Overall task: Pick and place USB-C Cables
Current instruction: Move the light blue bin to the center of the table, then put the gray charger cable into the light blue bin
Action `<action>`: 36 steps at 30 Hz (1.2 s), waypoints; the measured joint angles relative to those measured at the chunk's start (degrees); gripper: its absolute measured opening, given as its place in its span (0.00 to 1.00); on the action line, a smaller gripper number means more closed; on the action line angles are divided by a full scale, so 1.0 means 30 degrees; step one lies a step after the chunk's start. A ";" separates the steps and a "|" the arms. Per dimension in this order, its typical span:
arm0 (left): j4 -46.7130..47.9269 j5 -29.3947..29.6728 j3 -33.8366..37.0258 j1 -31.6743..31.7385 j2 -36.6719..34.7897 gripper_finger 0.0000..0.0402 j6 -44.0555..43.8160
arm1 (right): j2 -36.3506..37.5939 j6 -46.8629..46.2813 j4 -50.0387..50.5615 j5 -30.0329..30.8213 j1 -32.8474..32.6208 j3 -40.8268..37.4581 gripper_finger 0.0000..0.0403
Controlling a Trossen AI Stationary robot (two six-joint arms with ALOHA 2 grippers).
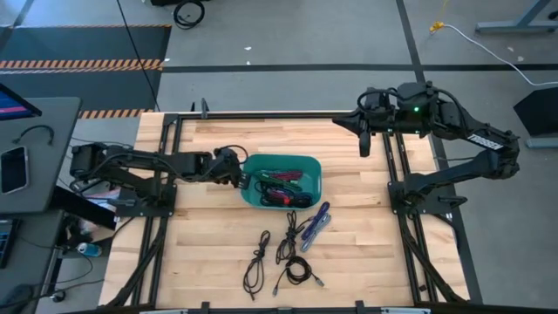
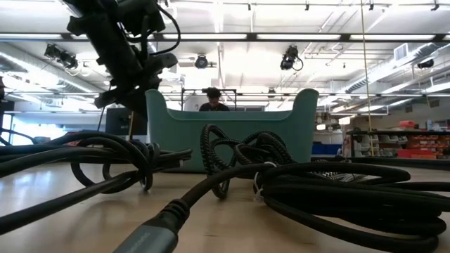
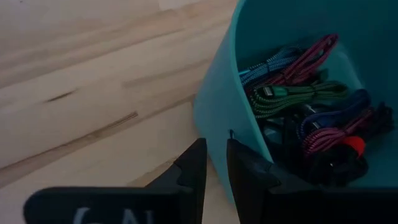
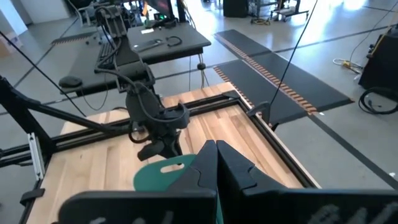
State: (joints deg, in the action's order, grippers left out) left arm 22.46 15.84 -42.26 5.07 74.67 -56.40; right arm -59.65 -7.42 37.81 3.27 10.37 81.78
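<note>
Near table edge first: we see loose USB-C cables [image 1: 283, 253] on the bare wood, two or three black ones in slack loops toward the near edge, and a blue/purple folded bundle [image 1: 316, 227] just beyond them, close to the bin's near right corner. Low view shows braided black jackets and a moulded plug end lying flat on the wood.

Mid table: teal bin [image 1: 307, 164] holds the rest – magenta, green, blue and black bundles [image 3: 298, 93] heaped together, touching and overlapping.

Left gripper [image 3: 214, 163] sits at the bin's left wall, outside the rim; jaws narrow, a slim gap between them, nothing held that we can see. Bin wall is just beside the fingertips; touching or not, we cannot tell.

Far right corner: right gripper [image 1: 364, 138] parked above the table, jaws shut, empty, well apart from every cable.

Handling, our judgement: cables look light, limp and floppy, braided sheath likely gives fair grip, not fragile. A loop will sag and trail, and may snag a neighbour in the heap. Best hold is probably across the thick middle of a folded bundle, where strands lie together, not on a plug end. Loose black ones: pinch where loops cross, since single strands lie flat on the wood and could slip
</note>
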 joint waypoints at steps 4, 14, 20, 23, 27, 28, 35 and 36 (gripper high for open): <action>-0.0017 -0.0541 0.0000 -0.0084 0.0000 0.15 -0.0009 | 0.0028 0.0021 0.0454 0.0022 0.0000 0.0000 0.00; -0.1240 -0.1059 0.0000 -0.0775 -0.0007 0.13 -0.0014 | 0.0028 -0.0093 0.0587 0.0058 0.0000 0.0000 0.00; -0.0277 -0.1044 0.0000 -0.0818 -0.0007 0.12 0.0022 | 0.0028 -0.0103 0.0580 0.0058 0.0000 0.0000 0.00; 0.0032 -0.1116 0.0000 -0.0821 -0.0031 0.12 0.0087 | 0.0028 -0.0116 0.0627 0.0058 0.0000 0.0000 0.00; -0.0485 -0.1357 -0.0149 -0.1064 -0.0809 0.12 0.0531 | 0.0077 -0.0473 0.1118 0.0057 0.0000 0.0000 0.00; -0.0267 -0.1343 -0.0256 -0.1113 -0.1076 0.12 0.0613 | 0.0111 -0.0634 0.1221 0.0051 0.0000 0.0000 0.00; 0.1759 0.1459 -0.3253 -0.1124 -0.2811 0.12 0.3373 | 0.0492 -0.1410 0.2073 0.0046 -0.0067 0.0000 0.00; 0.2192 0.2029 -0.3966 -0.1124 -0.2940 0.12 0.4039 | 0.0535 -0.1706 0.2253 0.0044 -0.0132 0.0000 0.00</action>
State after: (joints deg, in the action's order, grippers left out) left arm 29.04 21.93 -54.16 1.69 65.86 -44.28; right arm -58.05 -12.53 44.57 3.40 9.98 81.78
